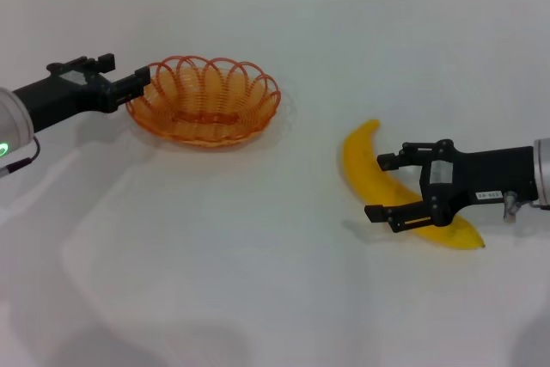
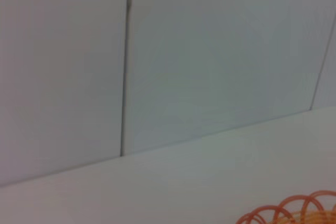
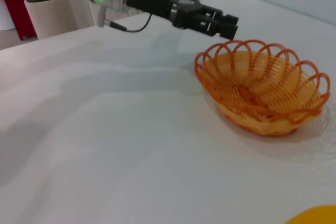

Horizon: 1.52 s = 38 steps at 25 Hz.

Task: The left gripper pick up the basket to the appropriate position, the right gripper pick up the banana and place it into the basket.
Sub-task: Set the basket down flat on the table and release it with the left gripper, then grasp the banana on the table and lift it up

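Orange wire basket (image 1: 204,102), shallow and oval with a looped rim, sits on the white table (image 1: 258,281), and the black left gripper (image 1: 142,81) is at its rim on the robot's left side; whether its fingers already pinch the wire, I cannot tell. The black right gripper (image 1: 387,186) is wide open around the middle of the curved yellow banana (image 1: 378,182), holding nothing yet. I judge both grasps are being prepared: next the jaws must close, then lift. Between banana and basket nothing blocks the path. A white cup (image 3: 50,9) stands far behind.
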Tool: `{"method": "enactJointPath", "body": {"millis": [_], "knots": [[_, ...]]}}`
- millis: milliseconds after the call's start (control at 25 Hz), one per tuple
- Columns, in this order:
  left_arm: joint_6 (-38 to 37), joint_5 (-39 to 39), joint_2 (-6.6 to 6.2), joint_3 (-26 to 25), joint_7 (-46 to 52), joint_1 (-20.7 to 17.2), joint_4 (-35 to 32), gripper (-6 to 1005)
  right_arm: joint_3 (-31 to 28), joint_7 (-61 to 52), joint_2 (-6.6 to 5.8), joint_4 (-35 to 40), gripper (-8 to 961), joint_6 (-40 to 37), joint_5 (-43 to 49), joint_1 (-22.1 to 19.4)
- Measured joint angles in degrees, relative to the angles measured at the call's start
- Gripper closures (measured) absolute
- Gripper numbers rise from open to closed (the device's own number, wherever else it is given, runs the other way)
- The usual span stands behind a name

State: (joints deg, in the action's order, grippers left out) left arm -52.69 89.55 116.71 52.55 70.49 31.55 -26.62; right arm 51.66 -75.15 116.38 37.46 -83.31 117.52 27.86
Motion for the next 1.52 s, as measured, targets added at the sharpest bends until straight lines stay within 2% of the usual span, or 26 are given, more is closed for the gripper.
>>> {"method": "enactJointPath", "body": {"millis": [160,360,560,760,880,1240,1520], "knots": [[-1.55,-3.01,0.01,0.21,-6.09,-1.82,0.12,334,-0.12,-0.15,0.09,0.40,67,-0.28,-1.15,-0.20],[-7.77,-3.69,-0.36,0.14,-10.13,-4.98,0.10,334,-0.07,-3.24,0.08,1.61,67,-0.57,-1.35,-0.18],[-12.76,-2.86,-1.56,0.27,-11.72,-8.12,0.07,334,0.35,-5.04,0.23,3.65,67,-0.70,-1.36,-0.44],[-16.59,-0.89,-2.69,0.34,-11.84,-9.24,0.07,334,1.24,-7.72,0.36,5.95,67,-0.71,-1.11,-0.73],[-17.88,0.11,-3.22,0.34,-11.87,-9.71,0.18,334,4.48,-10.95,0.53,9.54,67,-0.32,-1.05,-1.72],[-17.51,0.80,-3.15,0.33,-11.90,-9.68,0.19,334,18.49,-26.40,0.69,25.47,68,4.30,3.11,-5.87],[-17.49,1.30,-3.01,0.27,-11.92,-9.27,0.13,334,24.80,-37.67,0.61,30.38,68,6.58,10.80,-4.89]]}}
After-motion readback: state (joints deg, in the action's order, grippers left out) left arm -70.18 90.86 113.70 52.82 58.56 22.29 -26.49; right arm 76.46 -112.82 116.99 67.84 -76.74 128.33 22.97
